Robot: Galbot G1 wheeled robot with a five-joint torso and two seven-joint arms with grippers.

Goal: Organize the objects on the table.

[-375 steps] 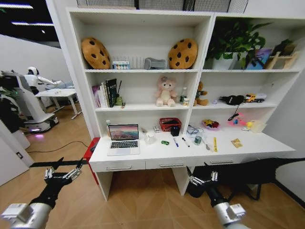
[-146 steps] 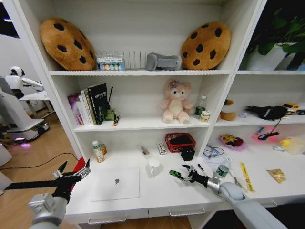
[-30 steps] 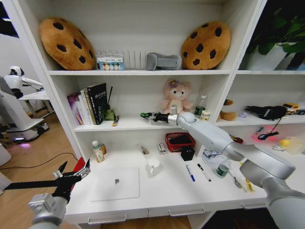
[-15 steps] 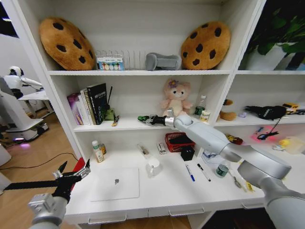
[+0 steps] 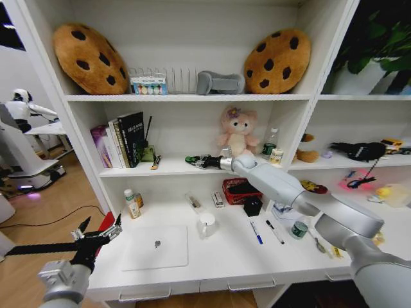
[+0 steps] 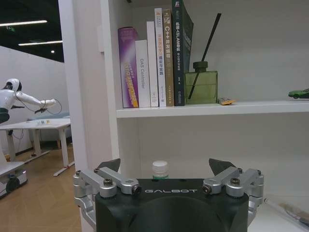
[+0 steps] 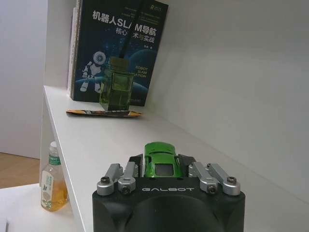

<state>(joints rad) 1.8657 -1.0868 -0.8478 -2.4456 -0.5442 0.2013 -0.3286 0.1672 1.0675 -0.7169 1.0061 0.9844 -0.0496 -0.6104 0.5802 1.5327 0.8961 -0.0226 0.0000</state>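
- A white shelf unit point(image 5: 192, 96) fills the far wall, split by an upright point(image 5: 305, 122) into a wide left bay and a right bay.
- Top shelf: two cookie cushions point(image 5: 90, 58), one at each end, with a grey roll point(image 5: 220, 82) between them.
- Middle shelf point(image 5: 168, 168): books point(image 5: 125, 138) on the left, a diffuser bottle point(image 6: 201, 86) beside them, a pink bear point(image 5: 236, 136) to the right.
- A potted plant point(image 5: 379, 54) stands high in the right bay.
- The floor point(image 5: 45, 212) on the left is light wood, with a black cable point(image 5: 48, 221) across it.
- Far left, a small white desk point(image 6: 36, 128) stands before a pale wall point(image 6: 29, 72).
- Strip lights point(image 6: 31, 22) glow on the dark ceiling.
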